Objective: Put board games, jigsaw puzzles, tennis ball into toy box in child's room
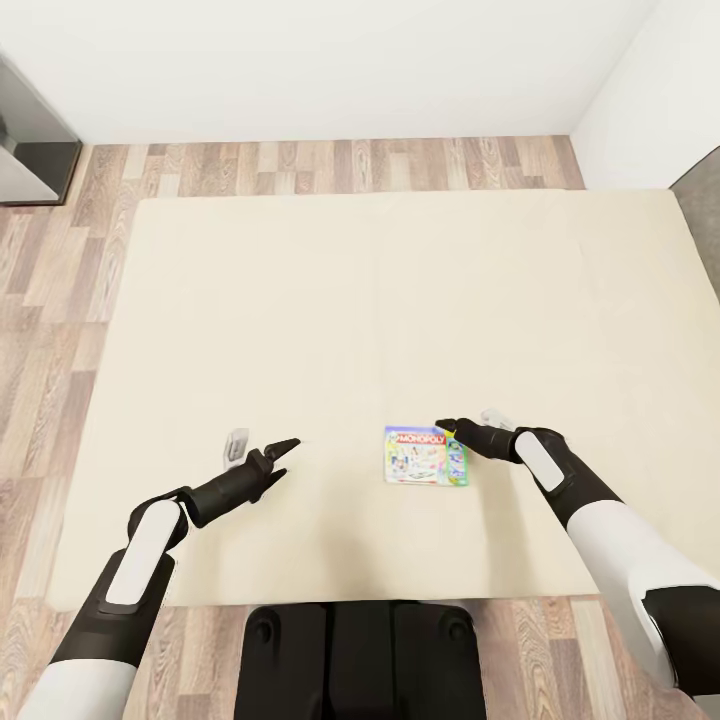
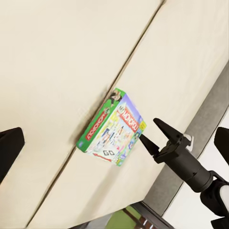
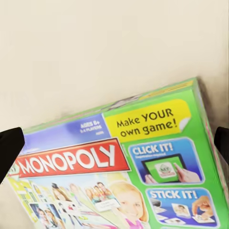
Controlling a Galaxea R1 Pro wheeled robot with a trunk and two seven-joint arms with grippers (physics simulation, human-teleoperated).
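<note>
A Monopoly board game (image 1: 425, 455), a flat white-green box with a red banner, lies flat on the beige bed (image 1: 300, 300) near its front edge. My right gripper (image 1: 470, 420) is open just past the box's far right corner. In the right wrist view the box (image 3: 124, 167) lies close below, between the black fingertips (image 3: 9, 145). The left wrist view shows the box (image 2: 112, 129) with one finger of the right gripper (image 2: 151, 133) at its edge; whether it touches is unclear. My left gripper (image 1: 262, 445) is open above bare mattress, well left of the box.
Light wood-plank floor (image 1: 60, 300) surrounds the bed, with white walls behind. A dark grey piece of furniture (image 1: 30, 150) stands at the far left. The bed's grey frame (image 1: 700, 185) shows at the far right. My dark base (image 1: 360, 660) is against the bed's front edge.
</note>
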